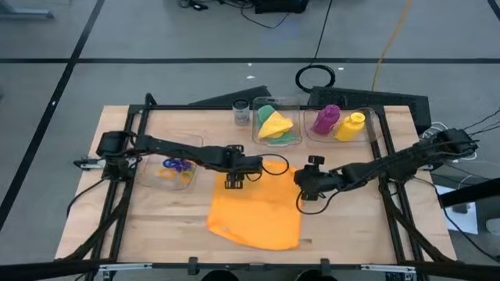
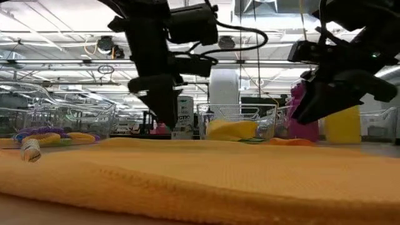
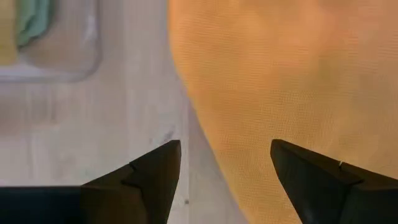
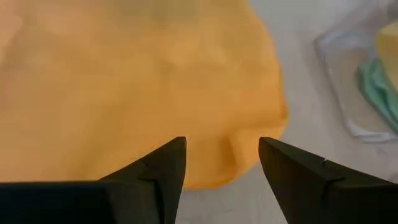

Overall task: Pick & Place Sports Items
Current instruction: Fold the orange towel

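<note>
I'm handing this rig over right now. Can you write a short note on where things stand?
Left tool: open, empty, over the orange cloth's far-left corner.
Right tool: open, empty, over its far-right edge.
Orange cloth: spread flat mid-table.
Done: yellow and green cloths in the middle clear box; purple bottle and yellow bottle in the right box; rings in the left box.
Left: stow the orange cloth.

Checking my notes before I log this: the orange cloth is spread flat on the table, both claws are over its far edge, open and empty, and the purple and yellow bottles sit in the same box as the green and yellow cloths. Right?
Not quite: the high view shows the bottles in their own box, beside the box holding the green and yellow cloths. The rest stands: orange cloth flat, left claw and right claw open and empty.
</note>
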`<action>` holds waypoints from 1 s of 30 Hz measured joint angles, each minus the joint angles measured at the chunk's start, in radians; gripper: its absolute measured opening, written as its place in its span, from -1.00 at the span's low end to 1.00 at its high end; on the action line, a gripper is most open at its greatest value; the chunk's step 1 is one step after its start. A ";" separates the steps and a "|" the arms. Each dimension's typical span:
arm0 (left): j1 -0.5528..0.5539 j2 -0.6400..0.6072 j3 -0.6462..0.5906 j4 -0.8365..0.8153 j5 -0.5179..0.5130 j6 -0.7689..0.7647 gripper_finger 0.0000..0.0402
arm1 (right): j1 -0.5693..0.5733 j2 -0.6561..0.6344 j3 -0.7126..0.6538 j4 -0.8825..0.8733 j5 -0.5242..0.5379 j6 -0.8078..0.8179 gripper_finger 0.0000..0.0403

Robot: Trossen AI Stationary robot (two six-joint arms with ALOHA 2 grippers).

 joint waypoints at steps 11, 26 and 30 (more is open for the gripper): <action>0.047 -0.129 -0.247 0.213 0.091 0.047 0.05 | -0.058 0.000 0.000 0.046 -0.006 -0.031 -0.23; 0.067 -0.404 -0.641 0.818 0.130 0.078 0.05 | -0.217 0.000 0.000 0.172 -0.233 -0.131 -0.23; 0.075 -0.396 -0.643 0.841 0.156 0.074 0.05 | -0.231 0.000 0.000 0.171 -0.254 -0.167 -0.23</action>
